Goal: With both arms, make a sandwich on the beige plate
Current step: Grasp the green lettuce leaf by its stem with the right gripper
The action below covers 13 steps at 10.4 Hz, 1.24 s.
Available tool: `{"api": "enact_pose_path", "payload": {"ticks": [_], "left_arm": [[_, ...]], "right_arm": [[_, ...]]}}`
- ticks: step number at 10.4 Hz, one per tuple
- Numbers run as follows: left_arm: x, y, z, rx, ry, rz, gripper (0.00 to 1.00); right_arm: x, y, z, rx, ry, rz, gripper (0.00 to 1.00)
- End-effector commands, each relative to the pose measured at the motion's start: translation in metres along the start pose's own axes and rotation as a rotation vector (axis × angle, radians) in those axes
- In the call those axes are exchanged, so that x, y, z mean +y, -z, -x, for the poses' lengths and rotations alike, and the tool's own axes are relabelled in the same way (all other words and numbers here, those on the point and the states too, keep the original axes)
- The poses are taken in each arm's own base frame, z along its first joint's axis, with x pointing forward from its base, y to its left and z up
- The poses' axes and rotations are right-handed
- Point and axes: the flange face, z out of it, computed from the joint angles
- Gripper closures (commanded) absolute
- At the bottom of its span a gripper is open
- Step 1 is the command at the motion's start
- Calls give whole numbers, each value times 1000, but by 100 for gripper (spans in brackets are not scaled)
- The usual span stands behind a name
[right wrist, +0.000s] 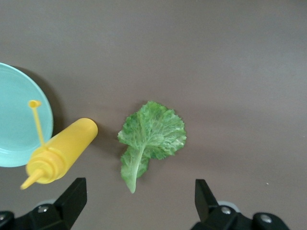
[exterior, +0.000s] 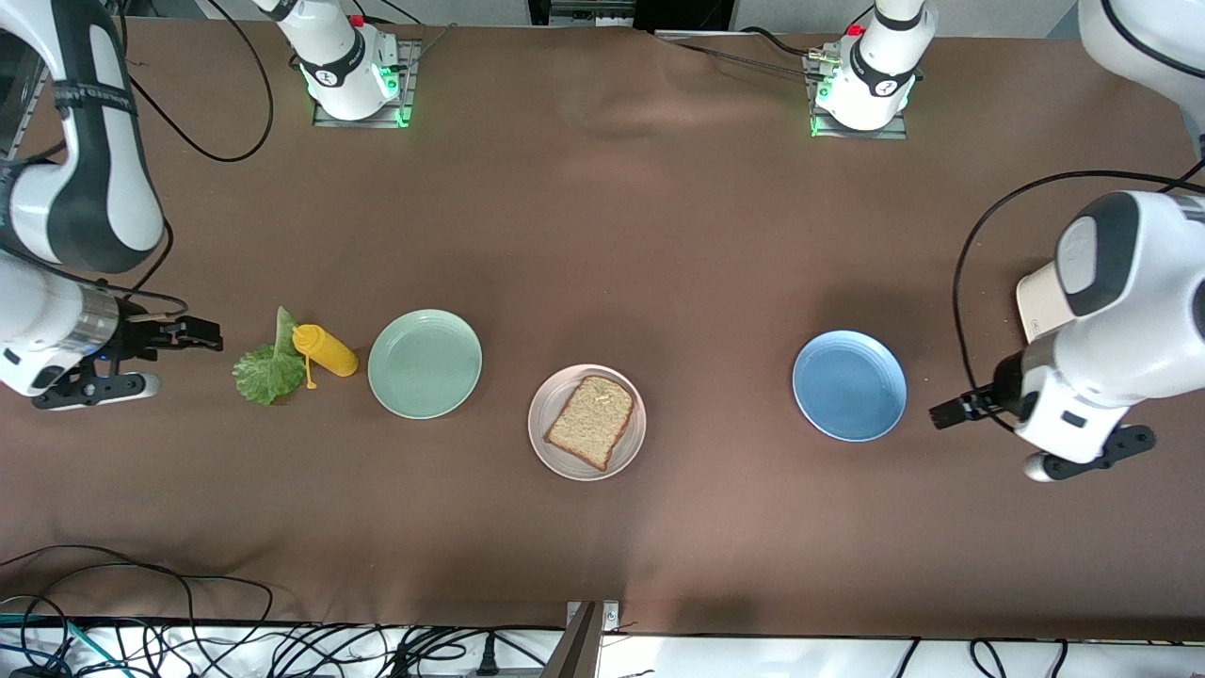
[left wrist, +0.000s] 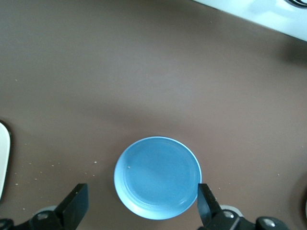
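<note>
Front view: bread slice (exterior: 590,421) on beige plate (exterior: 547,445), unlabelled.

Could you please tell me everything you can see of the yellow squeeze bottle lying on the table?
The yellow squeeze bottle is glossy, plastic-looking, with a cone nozzle and a small cap dangling on a thin strap. It lies on its side on the brown tablecloth, between the lettuce leaf and the mint green plate, toward the right arm's end. In the front view it seems to overlap the leaf's edge; the right wrist view shows a gap. Nothing grips it.
</note>
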Motion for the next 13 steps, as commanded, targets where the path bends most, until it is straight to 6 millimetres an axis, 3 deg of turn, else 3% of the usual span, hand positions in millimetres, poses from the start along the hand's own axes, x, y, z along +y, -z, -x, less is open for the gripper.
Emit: {"api": "enact_pose_path", "payload": {"ticks": [1, 3, 6, 8, 10, 13], "left_arm": [[-25, 12, 1, -2, -78, -31, 1], [-33, 14, 12, -26, -94, -46, 1], [-64, 29, 28, -30, -150, -55, 2], [-65, 39, 30, -14, -149, -50, 1], [-59, 36, 33, -25, -159, -52, 0], [-52, 36, 37, -34, -156, -51, 0]], "right_arm": [[4, -44, 0, 1, 16, -5, 0], [3, -70, -5, -9, 16, -11, 0], [-1, -120, 4, 27, 18, -3, 0], [-3, -148, 6, 27, -8, -33, 0], [-6, -172, 15, 45, -13, -30, 0], [-5, -194, 19, 36, -33, -49, 0]]}}
